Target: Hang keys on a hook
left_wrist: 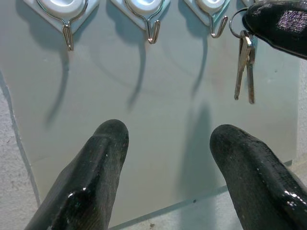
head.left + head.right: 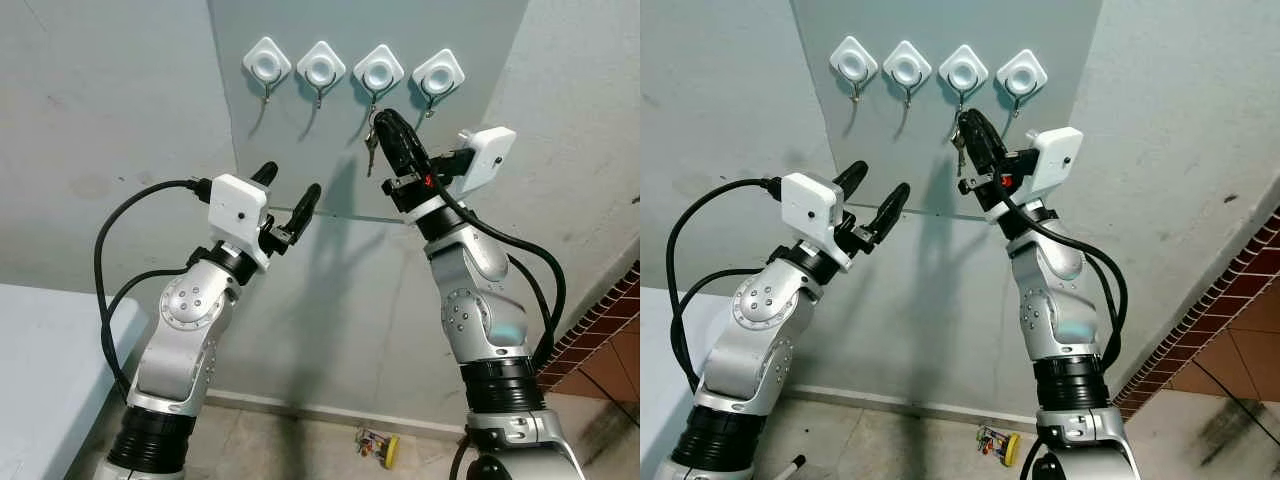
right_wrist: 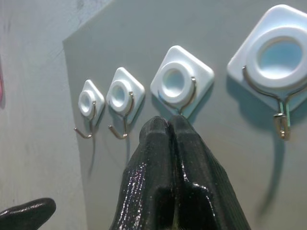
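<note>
Four hooks (image 2: 379,72) line the panel's (image 2: 340,150) top edge; right gripper (image 2: 388,128), pinched shut on the keys (image 2: 371,150), sits just under the third hook. Left gripper (image 2: 288,205) hovers open, empty.

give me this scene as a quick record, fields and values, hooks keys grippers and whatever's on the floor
hooks: four white diamond-shaped wall hooks in a row on a grey panel
keys: keys on a ring, dangling beside the third hook from the left, not visibly on it yet
right gripper: right gripper raised to the hook row, fingers pressed together, pinching the key ring
left gripper: left gripper held lower, fingers spread, holding nothing
floor: small colourful object by the wall base, too small to identify
</note>
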`<state>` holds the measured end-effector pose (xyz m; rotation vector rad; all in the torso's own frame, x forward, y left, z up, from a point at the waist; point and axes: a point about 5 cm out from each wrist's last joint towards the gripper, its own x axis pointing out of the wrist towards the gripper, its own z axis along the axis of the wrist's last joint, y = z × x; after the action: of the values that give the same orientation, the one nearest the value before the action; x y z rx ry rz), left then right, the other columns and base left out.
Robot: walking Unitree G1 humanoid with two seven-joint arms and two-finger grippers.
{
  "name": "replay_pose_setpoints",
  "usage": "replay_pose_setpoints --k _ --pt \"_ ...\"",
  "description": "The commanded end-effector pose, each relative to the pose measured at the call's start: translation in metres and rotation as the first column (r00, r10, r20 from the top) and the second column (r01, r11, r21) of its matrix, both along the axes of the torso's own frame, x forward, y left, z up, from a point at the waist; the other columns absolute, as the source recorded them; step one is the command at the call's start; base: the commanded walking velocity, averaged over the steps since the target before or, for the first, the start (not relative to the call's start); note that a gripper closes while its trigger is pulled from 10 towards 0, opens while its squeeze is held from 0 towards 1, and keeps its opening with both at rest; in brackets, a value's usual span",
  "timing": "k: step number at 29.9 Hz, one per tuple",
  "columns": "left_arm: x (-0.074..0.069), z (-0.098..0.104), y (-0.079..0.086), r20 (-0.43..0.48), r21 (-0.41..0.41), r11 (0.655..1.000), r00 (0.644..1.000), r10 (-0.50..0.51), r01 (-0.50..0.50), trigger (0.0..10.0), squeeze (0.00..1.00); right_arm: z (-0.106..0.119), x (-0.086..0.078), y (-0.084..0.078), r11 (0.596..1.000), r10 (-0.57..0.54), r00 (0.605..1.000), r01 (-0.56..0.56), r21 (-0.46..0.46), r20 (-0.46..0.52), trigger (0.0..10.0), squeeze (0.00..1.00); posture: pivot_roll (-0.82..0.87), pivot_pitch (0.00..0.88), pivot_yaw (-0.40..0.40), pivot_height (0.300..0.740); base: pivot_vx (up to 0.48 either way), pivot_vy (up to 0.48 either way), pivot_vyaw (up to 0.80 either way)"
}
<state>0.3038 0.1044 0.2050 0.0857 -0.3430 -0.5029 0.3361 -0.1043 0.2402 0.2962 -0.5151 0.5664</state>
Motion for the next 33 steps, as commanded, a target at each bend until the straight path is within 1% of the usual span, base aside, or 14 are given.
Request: replay_pose_setpoints --k 1,6,23,33 --pt "-0.0025 0.0022 -0.0006 0.009 0.015 1.000 1.000 -0.007 0.007 10.0 0.00 0.0110 -0.0006 0.0002 1.000 0.004 0.999 -0.005 0.016 0.041 10.0 0.00 -0.11 0.023 -0.002 0.740 0.000 0.000 0.00" --pt "-0.0023 0.0028 0.0014 0.007 0.018 1.000 1.000 0.000 0.000 10.0 0.00 0.0134 0.0002 0.0011 1.000 0.013 0.999 -0.014 0.020 0.044 10.0 0.00 -0.11 0.023 -0.002 0.740 0.000 0.000 0.00" --pt "-0.0028 0.0028 0.0004 0.007 0.015 1.000 1.000 0.003 -0.003 10.0 0.00 0.0170 0.0017 0.0031 0.999 0.033 0.998 -0.035 0.029 0.046 10.0 0.00 -0.11 0.024 -0.009 0.740 0.000 0.000 0.00" --pt "-0.0027 0.0036 -0.0004 0.007 0.009 1.000 1.000 0.004 -0.004 10.0 0.00 0.0173 0.0064 0.0033 0.997 0.033 0.999 -0.033 0.067 0.008 10.0 0.00 -0.11 0.023 -0.012 0.740 0.000 0.000 0.00"
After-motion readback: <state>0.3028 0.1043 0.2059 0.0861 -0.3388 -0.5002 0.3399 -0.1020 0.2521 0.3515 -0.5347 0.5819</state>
